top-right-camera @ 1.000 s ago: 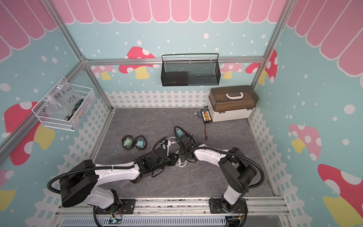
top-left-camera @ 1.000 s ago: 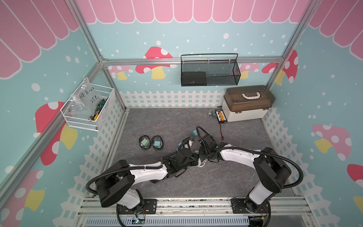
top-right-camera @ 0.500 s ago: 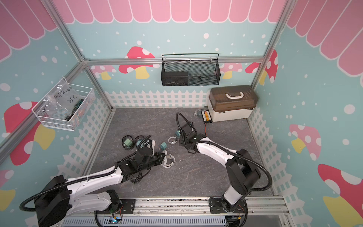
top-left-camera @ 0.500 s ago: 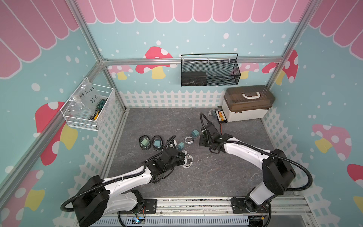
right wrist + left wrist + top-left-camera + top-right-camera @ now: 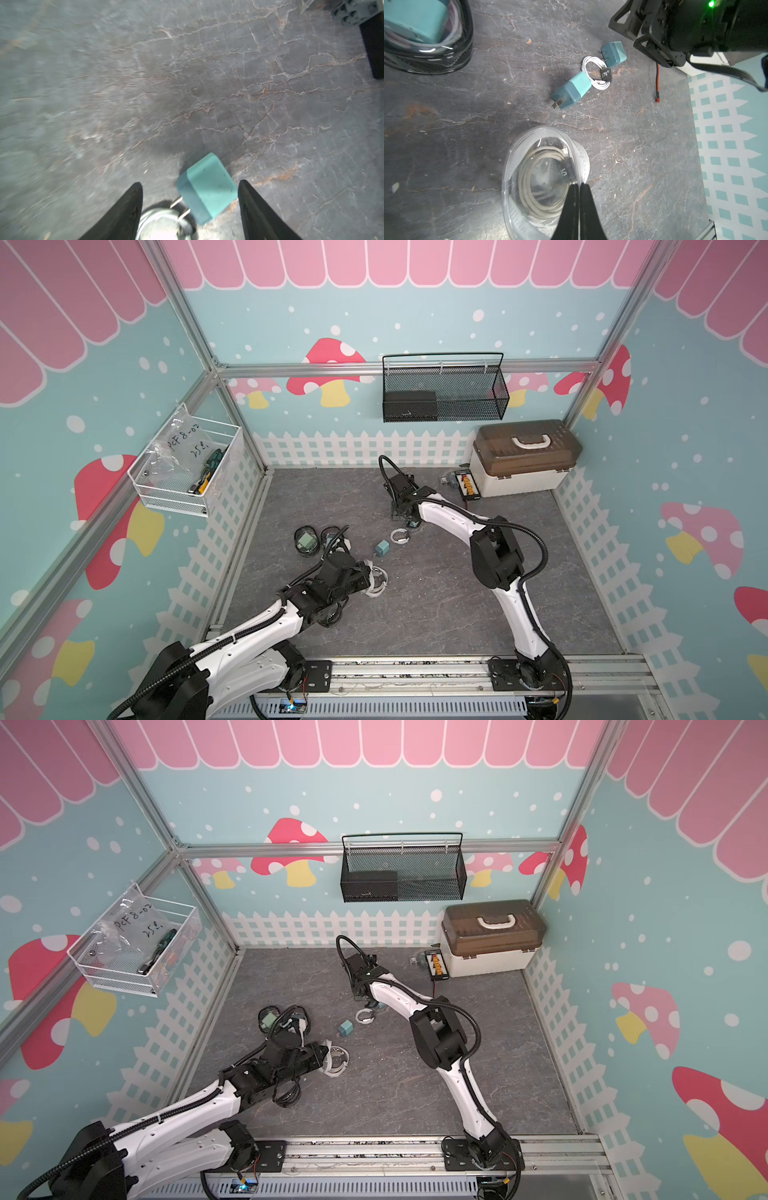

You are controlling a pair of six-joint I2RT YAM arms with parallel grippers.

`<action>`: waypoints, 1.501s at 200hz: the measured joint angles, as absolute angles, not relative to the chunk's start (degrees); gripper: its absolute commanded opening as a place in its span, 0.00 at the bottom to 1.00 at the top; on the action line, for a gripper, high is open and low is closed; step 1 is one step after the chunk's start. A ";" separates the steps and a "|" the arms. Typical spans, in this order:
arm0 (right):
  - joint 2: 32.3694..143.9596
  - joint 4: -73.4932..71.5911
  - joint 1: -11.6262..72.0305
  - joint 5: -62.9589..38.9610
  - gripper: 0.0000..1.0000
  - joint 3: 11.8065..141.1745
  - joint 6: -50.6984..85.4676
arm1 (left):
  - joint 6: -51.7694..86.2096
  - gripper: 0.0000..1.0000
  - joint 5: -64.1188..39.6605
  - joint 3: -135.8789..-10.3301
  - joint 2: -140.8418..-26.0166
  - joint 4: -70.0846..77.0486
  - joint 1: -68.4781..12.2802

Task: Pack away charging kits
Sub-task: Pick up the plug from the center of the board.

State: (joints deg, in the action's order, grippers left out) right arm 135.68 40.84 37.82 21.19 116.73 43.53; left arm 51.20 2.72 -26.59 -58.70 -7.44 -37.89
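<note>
Two teal chargers (image 5: 572, 90) and one white cable (image 5: 601, 84) lie loose; left end effector (image 5: 578, 186) pinches one clear pouch (image 5: 512, 166), right end effector (image 5: 190, 182) gapes.

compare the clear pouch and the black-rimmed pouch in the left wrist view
The clear pouch is see-through all round; the black-rimmed pouch has a dark rim. The clear pouch holds a coiled white cable; the black-rimmed pouch a teal charger. The fingers of the left gripper pinch the clear pouch's edge; the black-rimmed pouch lies free. Both are oval.
</note>
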 measured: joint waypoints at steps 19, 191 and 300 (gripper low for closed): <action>136.77 43.81 37.52 22.65 0.71 117.19 43.53 | 51.00 0.00 1.76 -26.59 -59.86 -6.79 -37.47; 125.14 32.56 33.36 19.35 0.64 94.56 38.96 | 50.81 0.00 -3.25 -26.59 -63.92 -0.75 -37.15; 130.65 34.13 32.82 18.15 0.57 102.39 39.00 | 50.81 0.00 -5.23 -26.61 -66.85 2.04 -37.15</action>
